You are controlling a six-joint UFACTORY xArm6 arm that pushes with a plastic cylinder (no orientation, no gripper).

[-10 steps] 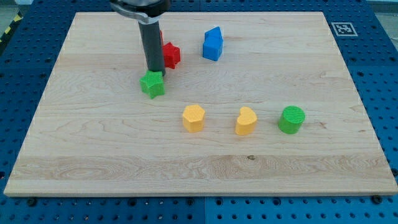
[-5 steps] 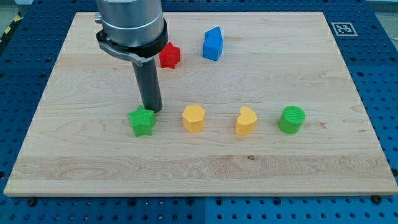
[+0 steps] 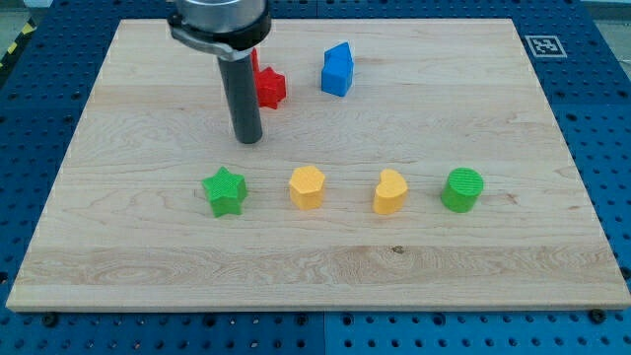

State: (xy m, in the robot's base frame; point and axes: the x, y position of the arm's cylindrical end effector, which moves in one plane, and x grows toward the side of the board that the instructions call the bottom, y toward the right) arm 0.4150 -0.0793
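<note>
While my tip (image 3: 247, 139) sits clear on the wooden board (image 3: 552, 247), nothing touches it.
Rod only, no jaws, holding nothing; nearest are the green star (image 3: 225, 192) toward view's bottom-left and the red star (image 3: 270, 88) toward top.

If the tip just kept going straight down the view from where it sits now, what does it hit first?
Probably the green star block. My tip sits above it in the view, touching nothing, and the star lies slightly to the view's left of that line, so it could be a glancing contact or a near miss. Beyond it is only bare board.
</note>
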